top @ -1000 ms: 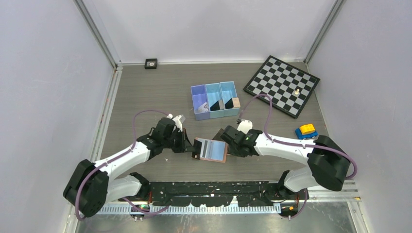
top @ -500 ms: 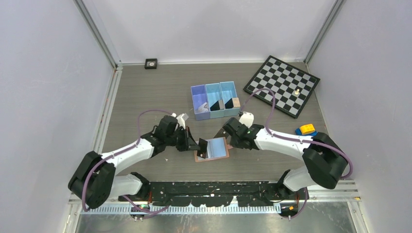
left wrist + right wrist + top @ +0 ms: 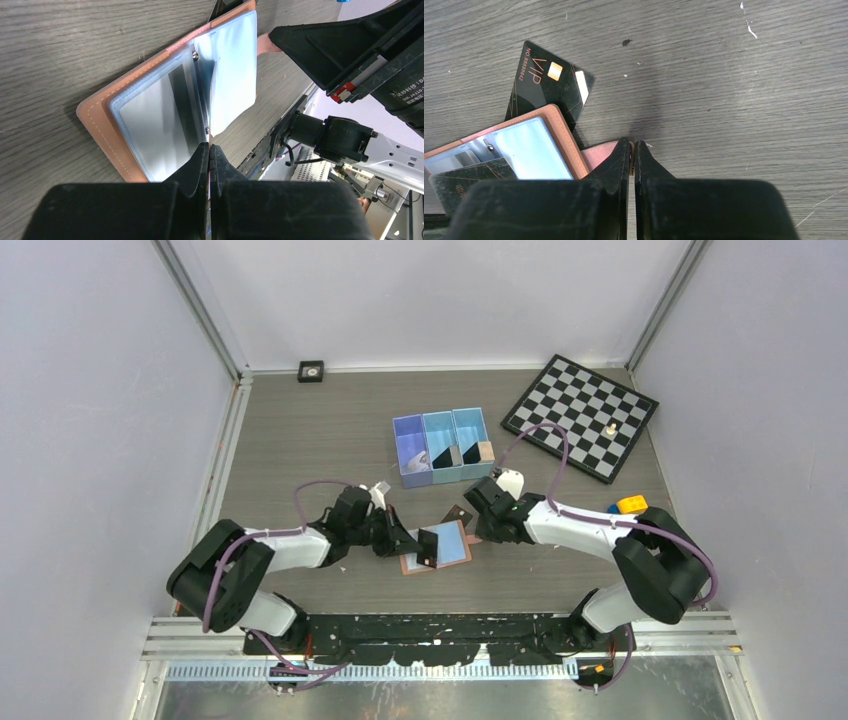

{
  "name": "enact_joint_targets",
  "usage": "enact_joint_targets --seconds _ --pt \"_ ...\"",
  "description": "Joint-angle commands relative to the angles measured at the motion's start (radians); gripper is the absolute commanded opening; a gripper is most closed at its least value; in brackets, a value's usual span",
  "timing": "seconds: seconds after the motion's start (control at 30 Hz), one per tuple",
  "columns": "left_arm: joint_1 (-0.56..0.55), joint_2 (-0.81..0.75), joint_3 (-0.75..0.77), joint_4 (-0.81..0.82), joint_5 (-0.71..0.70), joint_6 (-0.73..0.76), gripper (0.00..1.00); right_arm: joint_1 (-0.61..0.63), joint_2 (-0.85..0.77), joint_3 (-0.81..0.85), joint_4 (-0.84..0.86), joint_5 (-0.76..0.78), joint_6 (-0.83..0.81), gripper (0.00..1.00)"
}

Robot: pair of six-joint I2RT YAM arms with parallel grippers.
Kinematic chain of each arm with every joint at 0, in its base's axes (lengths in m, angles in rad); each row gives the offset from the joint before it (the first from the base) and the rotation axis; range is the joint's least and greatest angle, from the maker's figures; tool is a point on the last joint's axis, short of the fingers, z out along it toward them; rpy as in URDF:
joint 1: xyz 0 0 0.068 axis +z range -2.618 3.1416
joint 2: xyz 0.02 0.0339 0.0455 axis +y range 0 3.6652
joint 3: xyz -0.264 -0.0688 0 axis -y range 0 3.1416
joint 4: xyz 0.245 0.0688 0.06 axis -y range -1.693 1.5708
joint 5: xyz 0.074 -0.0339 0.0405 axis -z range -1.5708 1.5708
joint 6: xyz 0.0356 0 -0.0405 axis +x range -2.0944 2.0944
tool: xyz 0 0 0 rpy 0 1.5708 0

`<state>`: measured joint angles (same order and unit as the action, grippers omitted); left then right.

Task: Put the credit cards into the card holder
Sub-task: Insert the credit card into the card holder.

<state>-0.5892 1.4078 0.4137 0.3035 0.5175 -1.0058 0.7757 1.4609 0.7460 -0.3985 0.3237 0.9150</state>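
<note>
The card holder [image 3: 455, 543] lies open on the table with its light blue lining up; it also shows in the left wrist view [image 3: 150, 115] and the right wrist view [image 3: 531, 150]. My left gripper [image 3: 413, 541] is shut on a black credit card [image 3: 428, 546] and holds it tilted over the holder's left half; the card also shows in the right wrist view [image 3: 471, 181]. My right gripper [image 3: 479, 532] is shut on the holder's pink snap tab [image 3: 599, 152]. A second black credit card [image 3: 549, 85], marked VIP, lies flat, partly under the holder's far edge.
A three-compartment blue bin [image 3: 445, 430] with dark cards and a tan block [image 3: 486, 451] stands behind the holder. A chessboard [image 3: 575, 405] with one piece [image 3: 610, 427] lies at the back right. A yellow-and-blue toy [image 3: 630, 506] sits at the right.
My left gripper has moved right, carrying the black card from the holder's left edge to over its open lining. The right gripper shifted slightly back with the tab.
</note>
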Motion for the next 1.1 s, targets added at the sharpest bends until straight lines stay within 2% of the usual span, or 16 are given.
enact_joint_targets --seconds 0.0,0.57,1.07 --pt "-0.011 0.044 -0.017 0.170 0.011 -0.071 0.00 -0.002 0.009 0.005 0.020 0.005 0.008 0.00" --pt "-0.011 0.035 -0.059 0.154 -0.078 -0.069 0.00 -0.001 0.006 0.007 0.000 0.015 0.021 0.00" --pt "-0.027 0.131 -0.076 0.291 -0.118 -0.110 0.00 -0.002 0.014 0.007 -0.004 0.002 0.033 0.00"
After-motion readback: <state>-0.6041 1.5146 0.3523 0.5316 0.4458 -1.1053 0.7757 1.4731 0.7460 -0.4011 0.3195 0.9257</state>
